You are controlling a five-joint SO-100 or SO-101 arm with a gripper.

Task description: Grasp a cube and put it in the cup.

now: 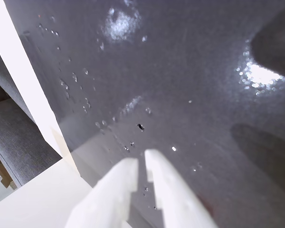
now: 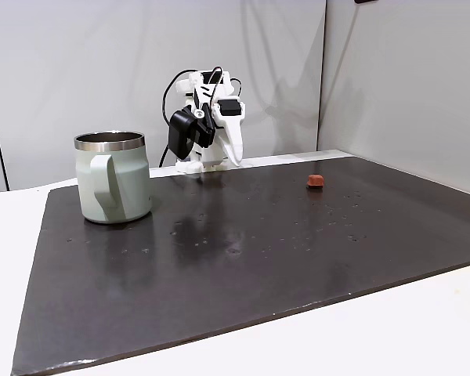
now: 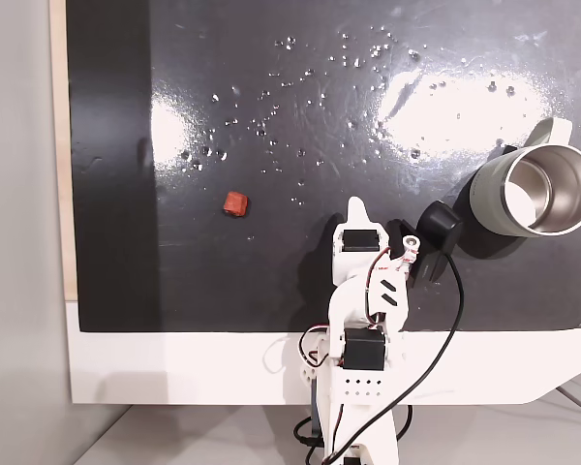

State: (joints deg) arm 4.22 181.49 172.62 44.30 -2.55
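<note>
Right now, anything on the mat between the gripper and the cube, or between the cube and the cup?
Nothing visible. The gripper hangs over bare dark mat, with the cube left of it and the cup right of it in the top-down fixed view.

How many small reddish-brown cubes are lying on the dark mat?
1. The cube lies on the dark mat, right of the arm in a fixed view, far from the mug. None seems hidden, though the mug's inside is partly out of sight.

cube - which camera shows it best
The fixed view from above: the cube lies in the open on the dark mat, left of the arm, with the cup far right. The fixed view from the front shows it small and distant.
</note>
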